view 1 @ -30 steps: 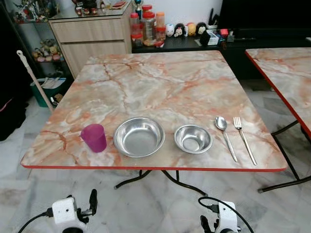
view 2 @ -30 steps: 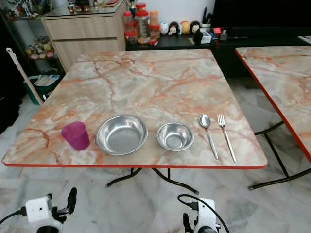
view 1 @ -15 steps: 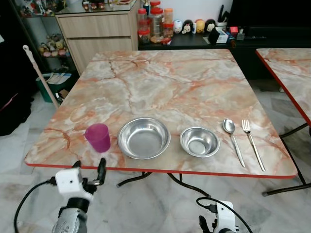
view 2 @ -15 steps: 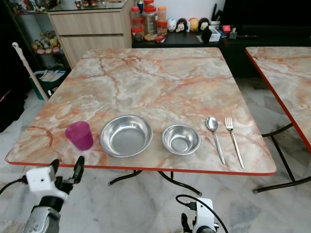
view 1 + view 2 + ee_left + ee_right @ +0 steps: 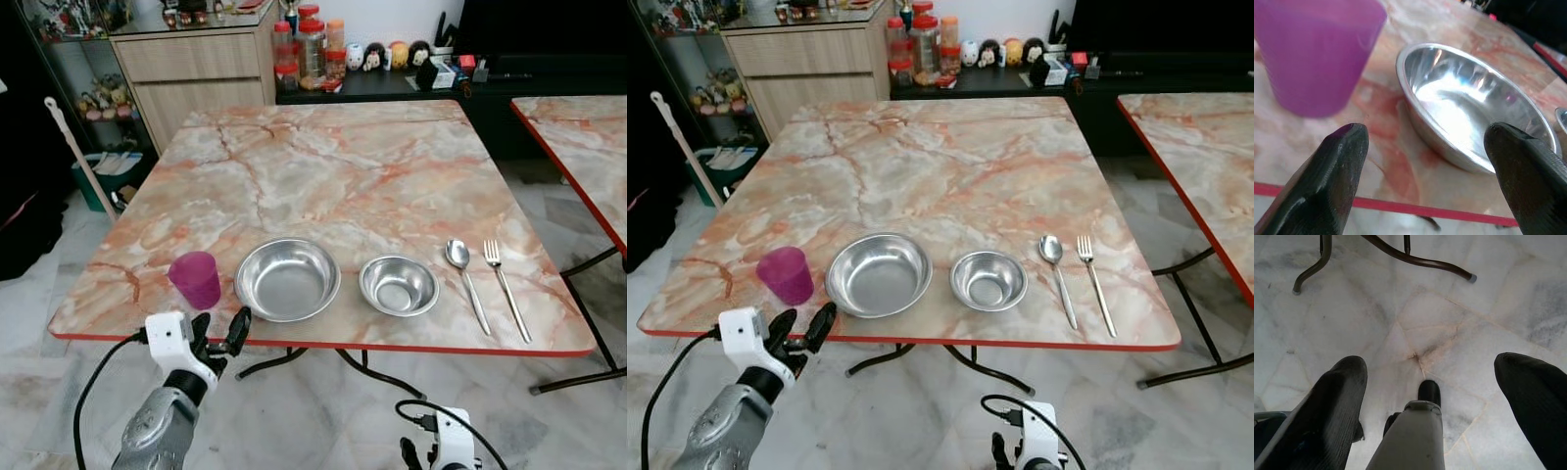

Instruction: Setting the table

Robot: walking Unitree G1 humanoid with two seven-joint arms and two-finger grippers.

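Observation:
A marble-patterned table (image 5: 333,166) with a red edge carries a row along its near side: a purple cup (image 5: 195,279), a large steel bowl (image 5: 287,279), a small steel bowl (image 5: 399,285), a spoon (image 5: 462,266) and a fork (image 5: 504,282). My left gripper (image 5: 219,331) is raised at the table's near edge, just in front of the cup and the large bowl, open and empty. In the left wrist view the cup (image 5: 1312,54) and large bowl (image 5: 1469,110) sit just beyond the fingers. My right gripper (image 5: 1440,396) hangs low, open, over the marble floor.
A second marble table (image 5: 588,137) stands to the right. Behind are a wooden cabinet (image 5: 196,69), jars (image 5: 309,49) and a dark low shelf (image 5: 470,78). A mop handle (image 5: 73,157) leans at the left. Curved black table legs (image 5: 1400,254) rest on the floor.
My left gripper has risen from just below table height to the table's near edge, in front of the cup and large bowl. The camera shifted slightly. The tableware has not moved.

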